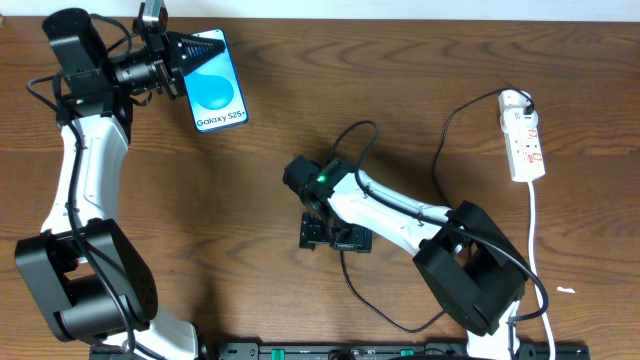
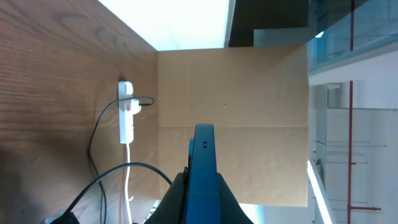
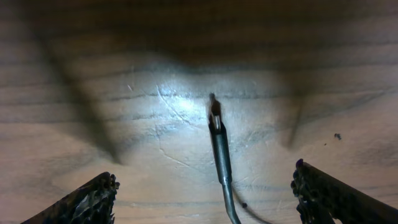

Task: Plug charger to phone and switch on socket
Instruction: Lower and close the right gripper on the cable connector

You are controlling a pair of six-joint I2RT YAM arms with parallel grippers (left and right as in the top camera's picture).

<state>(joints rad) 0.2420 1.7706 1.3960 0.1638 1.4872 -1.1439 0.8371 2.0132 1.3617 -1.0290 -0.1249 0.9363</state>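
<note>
Clamped with left gripper on the phone at far-left corner of the table. Hovering with right gripper, jaws apart, over the charger tip lying on the wood; well apart at right, the socket.

brown wood-grain desk. at its right lies the white socket, its white cord trailing toward the near edge. the black charger runs from it, plug tip flat on the wood.
</note>
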